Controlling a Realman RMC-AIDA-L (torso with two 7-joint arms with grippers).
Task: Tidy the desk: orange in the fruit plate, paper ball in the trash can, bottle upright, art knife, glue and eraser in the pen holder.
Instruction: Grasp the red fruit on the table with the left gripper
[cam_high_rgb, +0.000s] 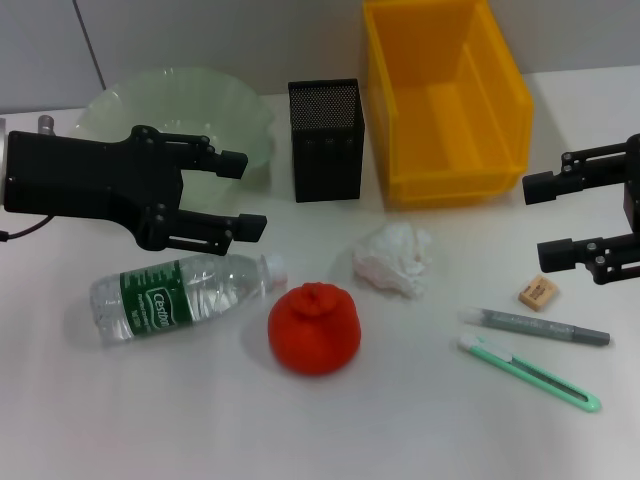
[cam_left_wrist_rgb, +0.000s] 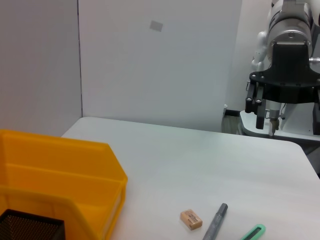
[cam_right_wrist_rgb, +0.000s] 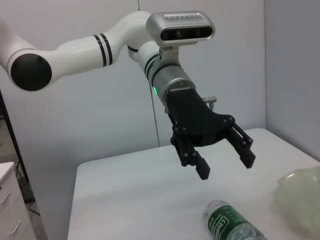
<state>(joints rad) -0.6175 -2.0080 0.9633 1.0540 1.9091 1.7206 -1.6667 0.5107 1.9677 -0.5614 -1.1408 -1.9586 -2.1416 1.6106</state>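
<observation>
Nothing tidied yet. Soft red-orange orange (cam_high_rgb: 314, 328) at table centre; crumpled white paper ball (cam_high_rgb: 393, 259) at its 1 o'clock; clear ribbed bottle (cam_high_rgb: 185, 295) lying flat at 9. Tan eraser (cam_high_rgb: 538, 292), grey glue (cam_high_rgb: 534, 327), mint art knife (cam_high_rgb: 530, 373) toward 3 (loose). Mesh pen holder (cam_high_rgb: 326, 140), frosted fruit plate (cam_high_rgb: 180, 108), yellow trash can (cam_high_rgb: 446, 100) behind. Left gripper (cam_high_rgb: 242, 192) spread wide above bottle; right gripper (cam_high_rgb: 546, 220) agape, empty.

Robotics lab test cell: plain white bench (cam_high_rgb: 420, 440), bare grey partition walls (cam_left_wrist_rgb: 160, 60), white drawer cabinet (cam_right_wrist_rgb: 10, 210) beside bench.
</observation>
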